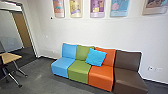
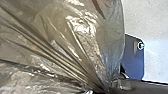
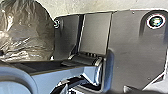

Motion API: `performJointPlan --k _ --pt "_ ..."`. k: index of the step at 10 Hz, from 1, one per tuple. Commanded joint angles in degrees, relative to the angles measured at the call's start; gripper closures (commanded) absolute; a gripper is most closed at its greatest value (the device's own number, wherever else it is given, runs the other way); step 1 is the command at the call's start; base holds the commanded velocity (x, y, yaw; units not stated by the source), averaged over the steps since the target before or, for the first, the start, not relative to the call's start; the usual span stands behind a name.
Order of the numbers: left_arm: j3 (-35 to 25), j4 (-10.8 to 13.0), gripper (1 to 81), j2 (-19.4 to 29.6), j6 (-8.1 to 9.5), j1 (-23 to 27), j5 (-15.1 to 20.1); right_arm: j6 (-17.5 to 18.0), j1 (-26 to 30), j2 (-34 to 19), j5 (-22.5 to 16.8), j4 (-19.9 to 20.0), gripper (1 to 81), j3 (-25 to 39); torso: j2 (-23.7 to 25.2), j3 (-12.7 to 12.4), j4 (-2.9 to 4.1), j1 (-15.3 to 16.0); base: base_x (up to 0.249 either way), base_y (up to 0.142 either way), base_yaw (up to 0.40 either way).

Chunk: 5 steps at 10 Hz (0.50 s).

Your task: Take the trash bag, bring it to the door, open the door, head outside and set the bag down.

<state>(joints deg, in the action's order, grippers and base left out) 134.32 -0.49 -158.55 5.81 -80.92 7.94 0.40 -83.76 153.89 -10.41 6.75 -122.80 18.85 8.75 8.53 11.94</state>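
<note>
Fingers of the left gripper [image 2: 105, 90] look closed on the gathered neck of a brownish, shiny, see-through plastic trash bag [image 2: 75, 45], as far as the crumpled film lets me judge. Long folds run together at the fingers, and the bag's body swells out away from them, full and wrinkled. Its rounded side shows in the right wrist view too, beside the robot's own dark plate. Whether the right gripper is open or closed, I cannot tell.

Out beyond the fingers, ahead of the robot, a row of four low armless padded seats lines a white wall [image 1: 100, 32]: light blue [image 1: 60, 65], green [image 1: 78, 71], orange [image 1: 101, 75] and dark brown [image 1: 130, 78]. A bright blue square cushion [image 1: 96, 57] leans tilted where the green and orange ones meet. Colourful posters [image 1: 97, 8] hang above. Off to the robot's left, ahead of the fingers, a light wooden tabletop [image 1: 11, 57] stands on metal legs over dark grey floor [image 1: 37, 80].
</note>
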Motion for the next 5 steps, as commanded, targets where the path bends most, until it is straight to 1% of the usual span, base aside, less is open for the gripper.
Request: performJointPlan --k 1,4,5 --pt "-0.36 0.4 81.1 0.87 -0.45 2.74 3.75 -0.31 3.2 -0.67 -3.83 -0.16 1.0 0.64 -5.58 0.0 0.0 -3.6 0.0 0.0 0.0" --pt "0.42 0.49 81.1 0.07 -0.45 2.74 3.67 -0.31 2.76 1.09 -3.83 -0.07 1.0 -2.79 -11.39 -0.02 0.0 -7.38 0.0 0.0 0.0" --pt "0.51 0.49 81.1 -0.1 -0.45 2.74 3.67 -0.31 2.76 1.44 -3.91 -0.07 1.0 -2.97 -18.85 -0.02 0.0 -11.94 0.0 0.0 0.0"
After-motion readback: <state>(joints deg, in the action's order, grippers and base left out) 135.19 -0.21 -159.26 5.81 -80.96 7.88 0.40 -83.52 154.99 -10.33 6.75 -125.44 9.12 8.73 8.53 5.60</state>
